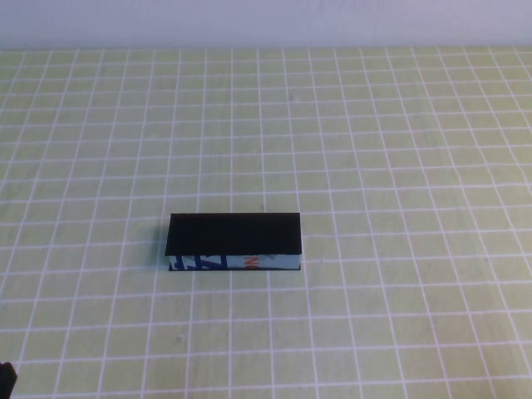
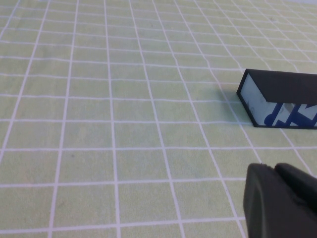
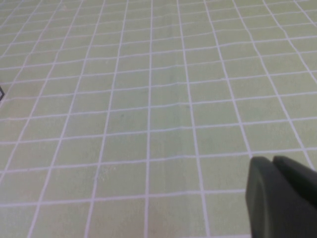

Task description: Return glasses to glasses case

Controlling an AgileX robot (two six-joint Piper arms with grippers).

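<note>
The glasses case (image 1: 233, 241) lies shut in the middle of the table, black lid on top, light-blue front edge with dark-blue and orange markings facing me. It also shows in the left wrist view (image 2: 280, 105). The glasses are out of view. My left gripper (image 2: 272, 171) is shut and empty, low over the table near the front left, well short of the case. A dark bit of it shows at the high view's bottom left corner (image 1: 6, 378). My right gripper (image 3: 271, 161) is shut and empty over bare table; it is outside the high view.
The table (image 1: 399, 150) is covered with a yellow-green mat with a white grid. A pale wall (image 1: 266, 21) runs along its far edge.
</note>
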